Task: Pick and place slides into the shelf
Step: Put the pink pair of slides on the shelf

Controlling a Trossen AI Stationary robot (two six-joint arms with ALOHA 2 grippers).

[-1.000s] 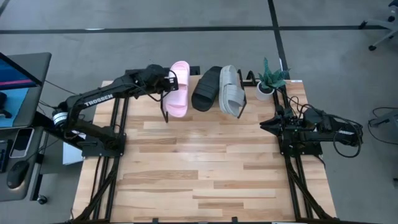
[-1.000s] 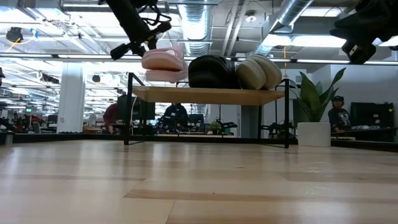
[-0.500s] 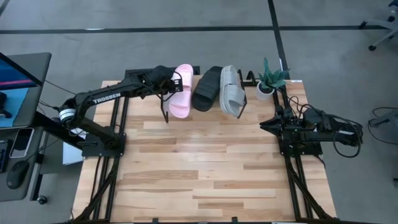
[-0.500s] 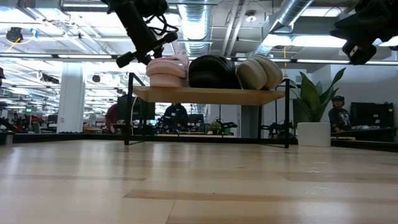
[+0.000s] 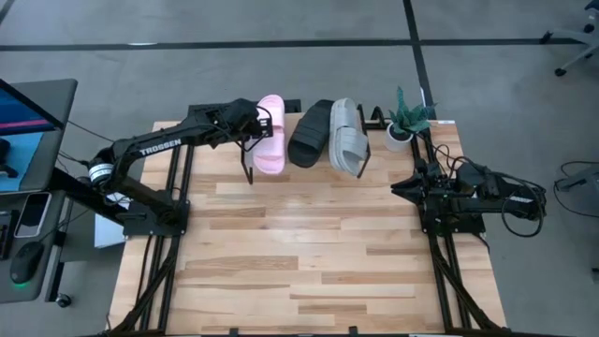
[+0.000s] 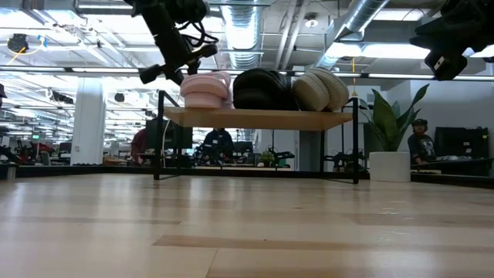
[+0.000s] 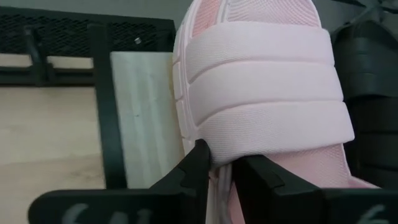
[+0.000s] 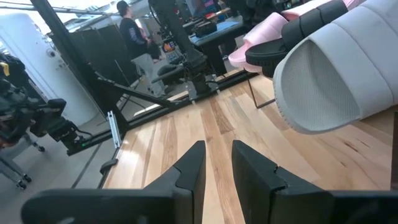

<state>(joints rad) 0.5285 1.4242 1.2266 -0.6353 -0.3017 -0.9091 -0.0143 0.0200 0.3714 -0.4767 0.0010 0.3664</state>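
1. Slides: pink one [image 5: 270, 133], black one [image 5: 311, 133] and grey one [image 5: 349, 137] sit side by side on the shelf [image 6: 255, 117].
2. My left hand [image 7: 219, 167] is narrow, fingers pinching the pink strap's edge.
3. My right hand [image 8: 216, 163] waits over the worktop's [image 5: 309, 253] right edge, slightly parted, holding nothing.

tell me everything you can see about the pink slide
The pink slide is a pale pink foam sandal with a wide ribbed strap and a textured footbed. It lies flat on the shelf at its left end, strap up, beside the black slide, very close or touching. The left gripper is at its side edge, fingers narrowly parted around the sole rim just below the strap. Whether it grips is unclear.
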